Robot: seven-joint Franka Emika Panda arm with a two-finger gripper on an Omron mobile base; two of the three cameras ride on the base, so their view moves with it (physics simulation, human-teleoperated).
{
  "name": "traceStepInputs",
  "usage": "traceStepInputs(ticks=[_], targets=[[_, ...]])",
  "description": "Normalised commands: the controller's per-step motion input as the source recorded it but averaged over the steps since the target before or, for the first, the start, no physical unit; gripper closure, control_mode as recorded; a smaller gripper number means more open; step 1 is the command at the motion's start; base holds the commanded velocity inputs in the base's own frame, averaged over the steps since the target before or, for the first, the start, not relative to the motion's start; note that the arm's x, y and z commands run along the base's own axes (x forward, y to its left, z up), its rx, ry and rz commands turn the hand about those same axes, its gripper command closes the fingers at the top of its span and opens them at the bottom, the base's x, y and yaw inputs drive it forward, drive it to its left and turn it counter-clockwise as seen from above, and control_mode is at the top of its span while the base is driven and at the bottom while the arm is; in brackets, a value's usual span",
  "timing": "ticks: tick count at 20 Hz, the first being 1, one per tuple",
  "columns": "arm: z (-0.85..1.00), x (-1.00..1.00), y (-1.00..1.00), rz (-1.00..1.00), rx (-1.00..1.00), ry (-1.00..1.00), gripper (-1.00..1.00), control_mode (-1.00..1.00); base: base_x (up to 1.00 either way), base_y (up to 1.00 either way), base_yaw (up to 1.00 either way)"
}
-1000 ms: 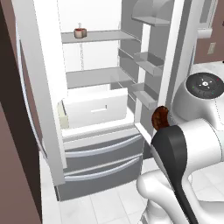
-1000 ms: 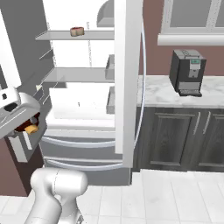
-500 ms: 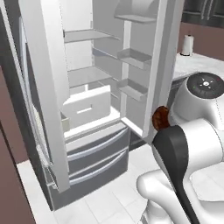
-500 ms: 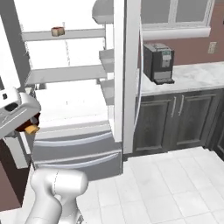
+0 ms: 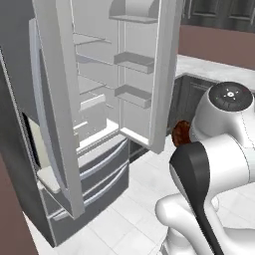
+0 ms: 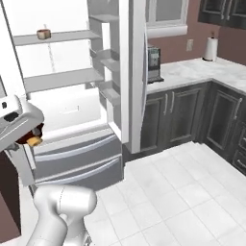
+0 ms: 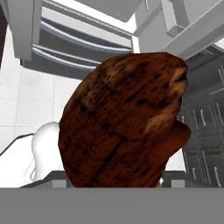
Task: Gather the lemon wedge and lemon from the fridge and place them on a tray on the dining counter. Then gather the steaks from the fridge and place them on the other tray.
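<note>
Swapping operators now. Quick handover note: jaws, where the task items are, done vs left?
Gripper: jaws closed on a steak, carried clear of the fridge.
Fridge: both doors open; a small brown item sits on the top shelf, too small to identify.
Trays, dining counter, lemon and lemon wedge: not in sight, so the lemon step can't be confirmed.
Left: set this steak on its tray, then fetch any remaining steak.

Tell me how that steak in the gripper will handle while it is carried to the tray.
The steak looks thick and lumpy, so it probably holds its shape rather than drooping. Its uneven browned surface likely gives the fingers some grip. It bulges well beyond the gripper, so it may shift if the arm swings fast.
</note>
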Motion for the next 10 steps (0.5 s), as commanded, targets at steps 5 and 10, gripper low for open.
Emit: traceStepInputs(ticks=[5,10], targets=[[0.00,0.00,0.00,0.00,0.00,0.00,1.00,1.00,-0.67,0.17,-0.36],[0.00,0.00,0.00,0.00,0.00,0.00,1.00,1.00,-0.87,0.23,-0.39]])
